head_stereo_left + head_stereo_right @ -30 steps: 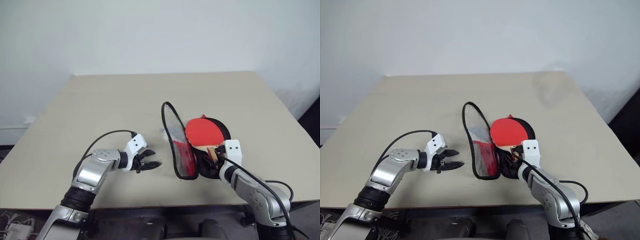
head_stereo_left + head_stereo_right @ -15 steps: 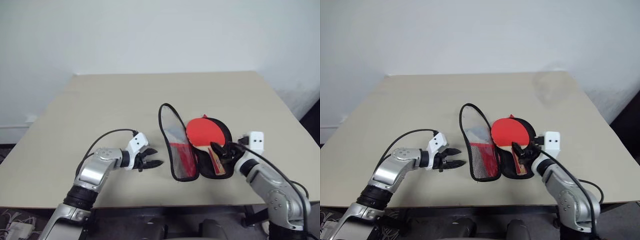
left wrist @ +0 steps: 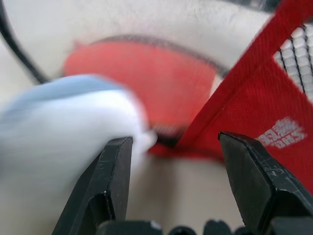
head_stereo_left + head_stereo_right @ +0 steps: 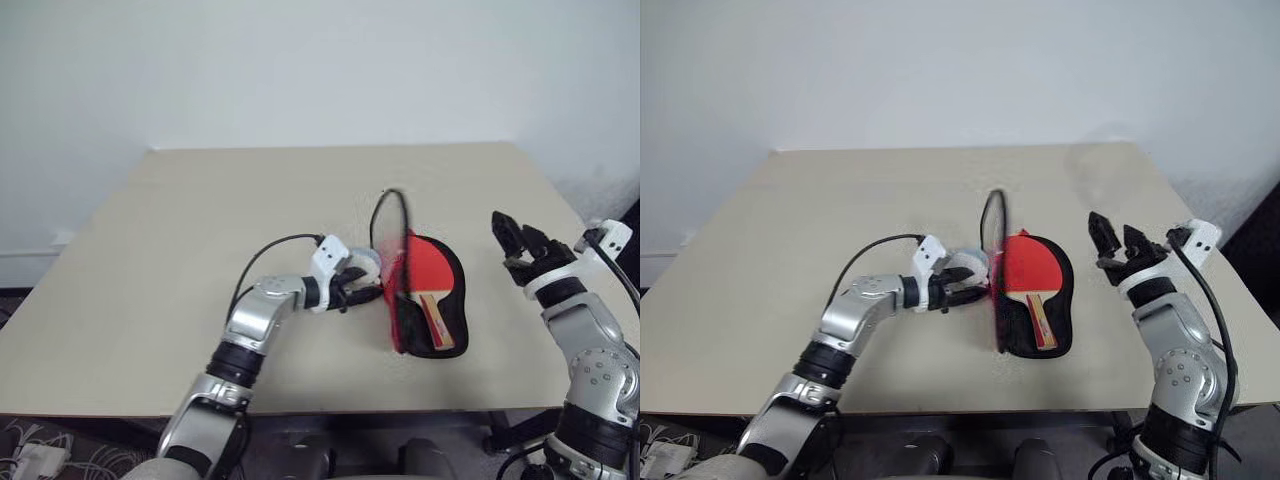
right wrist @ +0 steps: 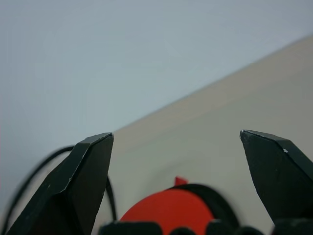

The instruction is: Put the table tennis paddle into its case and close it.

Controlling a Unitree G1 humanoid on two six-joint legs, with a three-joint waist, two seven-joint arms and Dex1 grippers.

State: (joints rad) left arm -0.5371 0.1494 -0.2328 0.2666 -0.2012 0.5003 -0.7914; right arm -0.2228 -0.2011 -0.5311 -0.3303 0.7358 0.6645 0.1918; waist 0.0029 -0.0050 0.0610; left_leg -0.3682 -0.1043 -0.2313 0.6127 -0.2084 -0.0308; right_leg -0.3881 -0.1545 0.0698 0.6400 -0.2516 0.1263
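Left to right across the surface (image 4: 150, 260): the left end effector (image 4: 362, 290), its fingers parted and holding nothing, has crossed from well left of the case (image 4: 440, 320) to its open flap (image 4: 392, 262), which has swung from lying open to standing on edge over the table tennis paddle (image 4: 425, 285). The paddle lies in the case's lower half, handle toward the robot, so insertion looks done and closing is under way. Right of the case, the right end effector (image 4: 522, 243) has let go of the handle and risen clear, spread wide and empty.
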